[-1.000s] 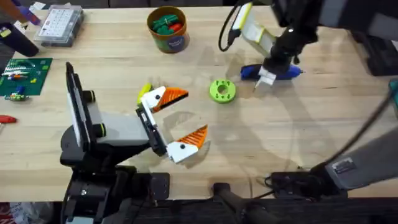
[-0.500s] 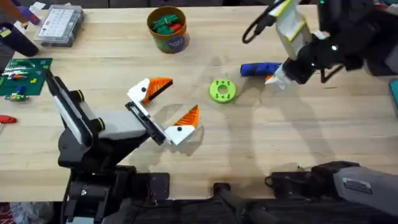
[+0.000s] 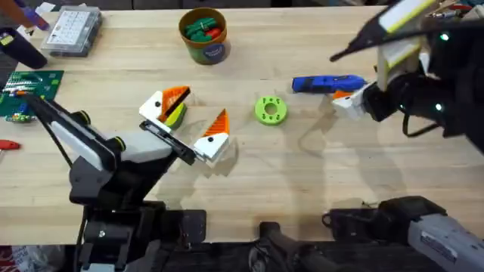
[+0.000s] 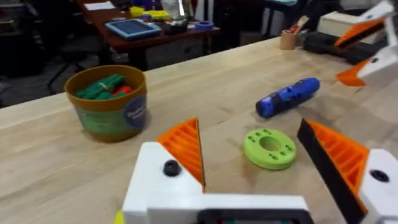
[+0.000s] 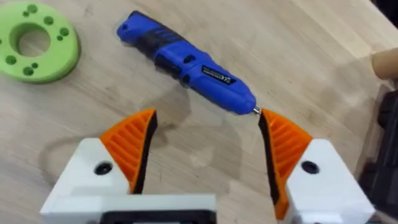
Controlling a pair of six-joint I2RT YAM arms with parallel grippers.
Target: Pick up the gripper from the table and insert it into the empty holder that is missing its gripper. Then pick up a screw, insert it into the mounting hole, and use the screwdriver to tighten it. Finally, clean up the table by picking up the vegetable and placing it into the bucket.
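Your right gripper (image 5: 205, 146) hangs wide open, just beside the screwdriver (image 5: 186, 62) lying flat on the table. Left gripper (image 3: 189, 121) gapes too, its far finger over the vegetable (image 3: 175, 113). The bucket (image 3: 203, 34) sits well behind.

The light wooden worktop (image 3: 318, 174) carries the bucket (image 3: 203, 34) near the middle of its far edge, a clear parts box (image 3: 70, 30) at the far left corner and a green circuit board (image 3: 26, 92) along the left edge. Toward the right lies the screwdriver (image 3: 325, 84), with a lime-green holed disc (image 3: 270, 110) nearer the middle, apart from it.
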